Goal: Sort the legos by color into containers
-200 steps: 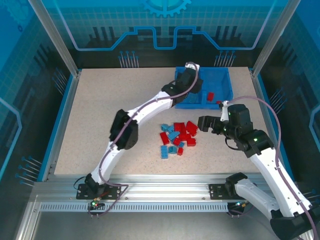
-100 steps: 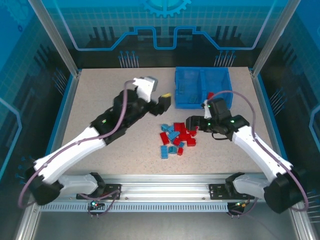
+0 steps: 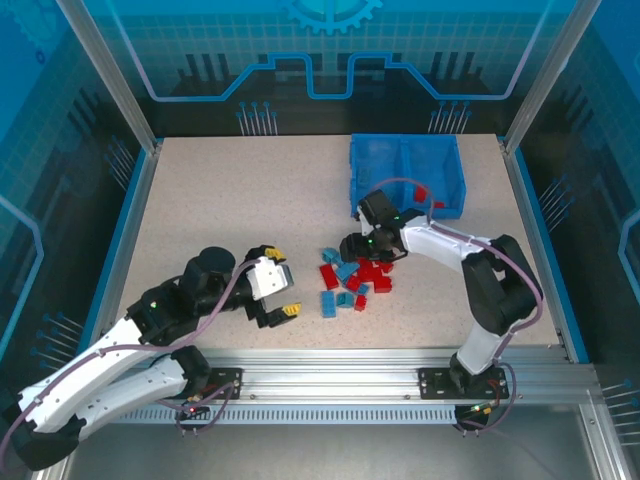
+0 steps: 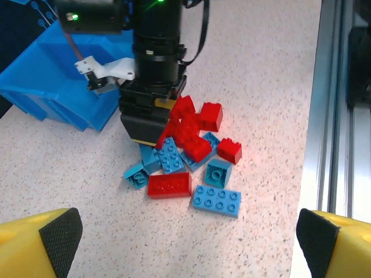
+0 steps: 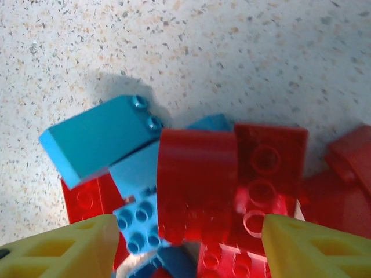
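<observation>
Right beneath my right gripper (image 3: 356, 247) lies the heap of legos (image 3: 356, 275), red and light blue bricks jumbled on the table (image 3: 200, 200). My fingers (image 5: 81, 246) are spread wide, with one red brick (image 5: 197, 185) in the gap between them. Just beyond that hand sits the blue bin (image 3: 372, 207), a red piece (image 3: 422, 190) in its right compartment, and well apart on the other side my left gripper (image 3: 283, 283) hangs spread too, pinching nothing.

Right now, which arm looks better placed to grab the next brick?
Right. The right tool is open and already down at the legos, with red bricks just ahead of it. The left tool, also open, sits well apart from the pile.
</observation>
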